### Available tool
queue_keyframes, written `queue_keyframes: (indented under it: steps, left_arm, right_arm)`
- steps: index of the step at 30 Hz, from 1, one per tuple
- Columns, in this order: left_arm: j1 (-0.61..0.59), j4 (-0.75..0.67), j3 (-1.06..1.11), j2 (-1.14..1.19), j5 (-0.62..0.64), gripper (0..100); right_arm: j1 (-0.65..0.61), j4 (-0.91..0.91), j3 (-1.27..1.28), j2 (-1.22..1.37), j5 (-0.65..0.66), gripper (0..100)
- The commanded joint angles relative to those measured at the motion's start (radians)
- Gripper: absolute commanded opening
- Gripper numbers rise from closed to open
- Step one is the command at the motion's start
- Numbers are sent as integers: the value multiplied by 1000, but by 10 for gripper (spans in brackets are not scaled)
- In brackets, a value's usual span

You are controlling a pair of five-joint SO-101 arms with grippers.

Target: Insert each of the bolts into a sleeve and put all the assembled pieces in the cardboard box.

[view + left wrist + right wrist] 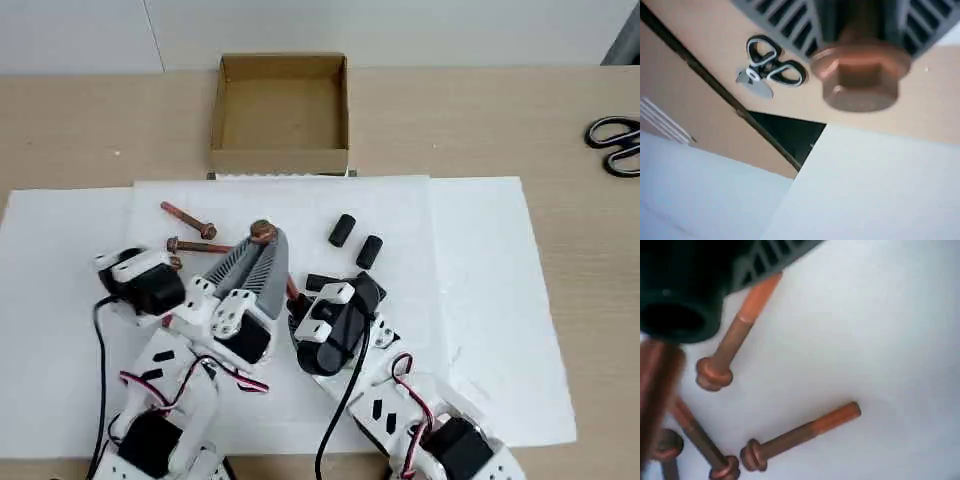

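- On the paper (480, 300), left side: two loose bolts (188, 220) lay close together by the L arm. Prob. steel: stiff, weighty for their size. Round shanks would roll, so best pinched mid-shank.
- L gripper (262, 243) was clamped on a bolt (860, 80), head sticking out past the tips.
- Box (280, 158) sat open-topped past the paper's far edge, approx. centre.
- R gripper (312, 288), just beside the L one, seemed closed on a sleeve (675, 315), bore end free. Looked light and rigid. Hold the outside, keep the bore clear.
- Two spare sleeves (342, 230) lay side by side nearby.
- Arms crowded each other, w/ loose bolts beneath.
- Scissors (612, 145) lay far right, no obstacle.
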Motion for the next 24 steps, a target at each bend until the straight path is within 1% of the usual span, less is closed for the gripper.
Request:
queue_keyframes:
  steps: [1, 10, 15, 24]
  left_arm:
    - [26, -20, -2, -9, 0, 5]
    - [23, -17, 5, -9, -3, 5]
    - [21, -17, 5, -9, -5, 5]
    - [21, -18, 18, -9, -5, 5]
  right_arm:
    - [-2, -45, -63, -7, 12, 2]
    - [1, -48, -63, -8, 12, 2]
    - [31, -47, -83, -8, 12, 2]
    - [25, -47, -95, -7, 14, 2]
